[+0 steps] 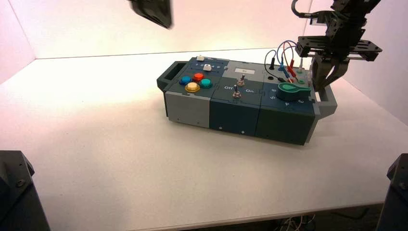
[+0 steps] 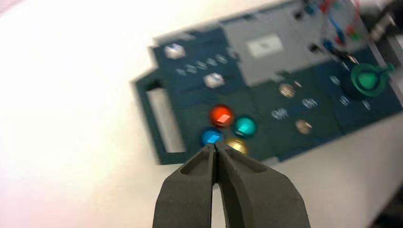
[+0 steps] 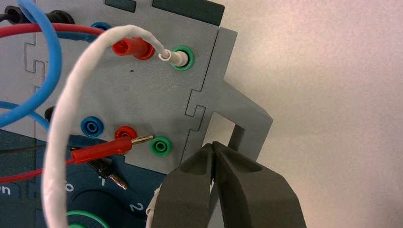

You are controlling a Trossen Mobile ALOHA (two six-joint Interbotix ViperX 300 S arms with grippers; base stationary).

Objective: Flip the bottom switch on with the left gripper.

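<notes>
Standing: the task looks barely begun; no gripper is at the switches, so the approach, the contact and the flip all remain.
Table (image 1: 96, 159): broad white surface carrying the box, with bare room in front of it.
Box (image 1: 240, 115): dark blue and grey, set at a slight angle, a handle at each end.
Left gripper (image 2: 215, 151): hangs high above the box's left end near the coloured buttons, well apart from the switches; its jaws are together, tips touching. In the high view only a dark blurred piece of it (image 1: 153, 11) shows at the top edge.
Right gripper (image 3: 214, 149): over the box's right end beside the grey handle, near the wires and sockets; jaws pressed together, holding nothing.
Bottom switch (image 1: 236, 93): small metal toggle in the middle panel, the nearer of two, between the buttons and the green knob (image 1: 292, 88).
Bottom switch, look: thin upright stem on a round silvery base (image 2: 302, 126); the wrist view is blurred, so I cannot tell which way it leans.
Next move, judged: carry the left tips rightward and down to that stem.
</notes>
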